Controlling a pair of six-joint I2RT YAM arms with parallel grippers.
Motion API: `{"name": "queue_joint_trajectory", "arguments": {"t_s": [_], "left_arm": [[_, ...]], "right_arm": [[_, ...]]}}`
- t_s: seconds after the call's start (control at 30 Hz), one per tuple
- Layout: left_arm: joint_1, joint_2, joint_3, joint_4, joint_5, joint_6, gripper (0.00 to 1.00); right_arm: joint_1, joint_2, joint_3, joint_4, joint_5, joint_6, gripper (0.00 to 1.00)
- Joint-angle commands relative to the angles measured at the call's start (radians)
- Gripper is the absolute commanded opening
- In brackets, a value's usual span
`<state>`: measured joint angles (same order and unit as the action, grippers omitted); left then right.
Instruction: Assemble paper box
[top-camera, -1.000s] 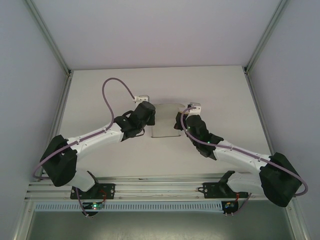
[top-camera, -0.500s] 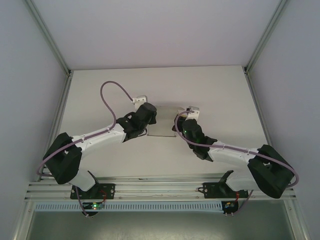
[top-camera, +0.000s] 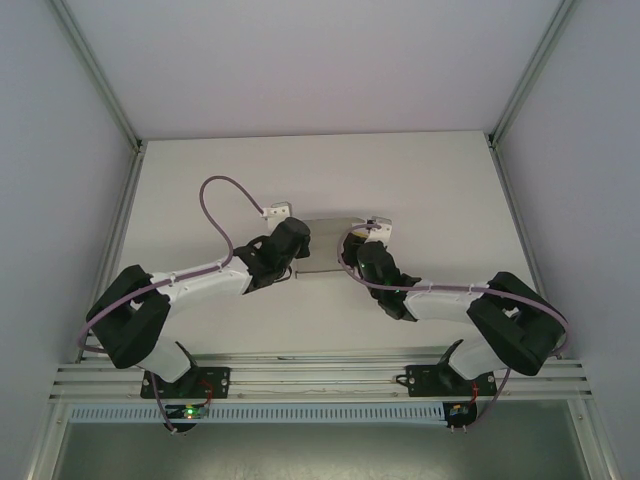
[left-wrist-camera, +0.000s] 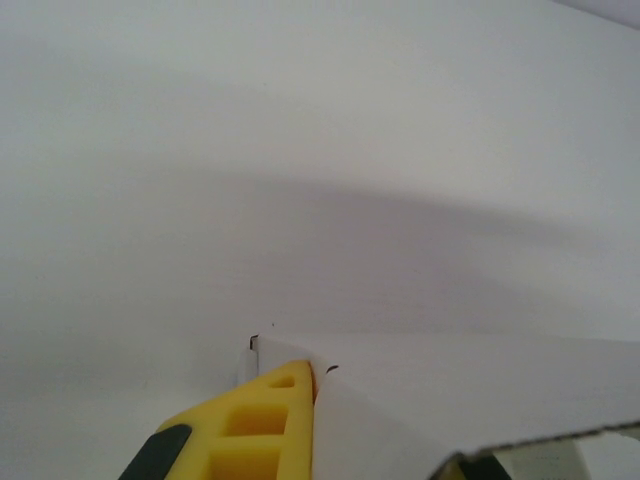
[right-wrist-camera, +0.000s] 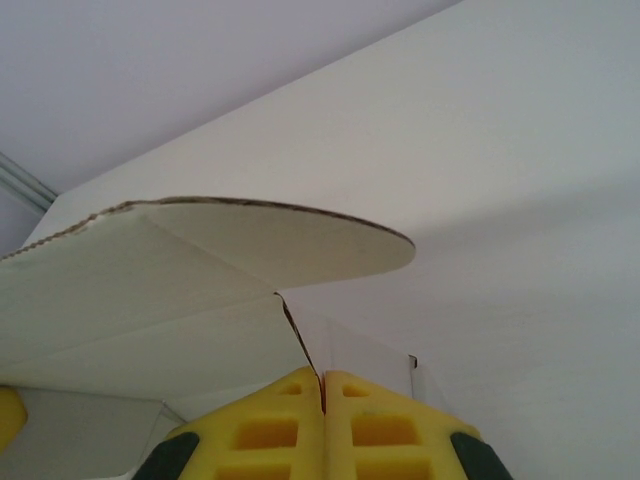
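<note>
Right wrist view puts the right tool (right-wrist-camera: 322, 395) at the bottom edge. Its two yellow fingers (right-wrist-camera: 270, 435) are pressed tight together, with a thin edge of the paper box (right-wrist-camera: 200, 270) pinched in the seam between them. From that pinch the white card spreads up and to the left. A rounded flap curls out over the lower panel, its raw brown edge showing. Past the card lies the pale counter (right-wrist-camera: 520, 200).

On the left wrist view, the left tool (left-wrist-camera: 315, 390) shows one yellow finger (left-wrist-camera: 265, 430), and the paper box (left-wrist-camera: 480, 390) runs in hard against its right side. The other finger is hidden behind the card, but the tool is closed down on that edge (the card enters right at the finger's tip). From there the card stretches off to the right, throwing a soft shadow on the counter (left-wrist-camera: 300, 150) behind it.

From the top external view, the left tool (top-camera: 296, 250) has the left edge of the paper box (top-camera: 328, 240) and the right tool (top-camera: 358, 252) has the right edge. The card sits between them near the middle of the counter (top-camera: 430, 180), partly covered by both wrists. I cannot tell from above how far it is folded. A purple cable (top-camera: 215, 200) loops up over the left arm.
</note>
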<state>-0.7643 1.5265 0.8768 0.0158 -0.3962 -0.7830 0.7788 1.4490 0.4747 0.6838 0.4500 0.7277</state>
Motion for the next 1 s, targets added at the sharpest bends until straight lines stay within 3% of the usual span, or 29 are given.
{"name": "queue_joint_trajectory", "arguments": {"t_s": [0.0, 0.27, 0.37, 0.6, 0.83, 0.97], "left_arm": [[-0.032, 0.025, -0.013, 0.047, 0.036, -0.076, 0.0], [-0.074, 0.025, -0.076, 0.084, -0.012, -0.059, 0.0], [-0.111, 0.001, -0.159, 0.158, -0.035, -0.042, 0.0], [-0.166, -0.049, -0.224, 0.143, -0.108, -0.036, 0.02], [-0.211, -0.136, -0.203, 0.059, -0.123, 0.017, 0.32], [-0.226, -0.202, -0.169, -0.062, -0.134, 0.006, 0.82]], "right_arm": [[0.026, 0.017, 0.009, -0.035, -0.022, 0.055, 0.02], [0.071, -0.006, -0.091, 0.08, 0.092, -0.058, 0.0], [0.076, -0.023, -0.161, 0.167, 0.118, -0.108, 0.0], [0.104, -0.025, -0.221, 0.238, 0.143, -0.192, 0.0], [0.131, -0.064, -0.22, 0.204, 0.213, -0.236, 0.0], [0.152, -0.074, -0.224, 0.172, 0.268, -0.266, 0.0]]}}
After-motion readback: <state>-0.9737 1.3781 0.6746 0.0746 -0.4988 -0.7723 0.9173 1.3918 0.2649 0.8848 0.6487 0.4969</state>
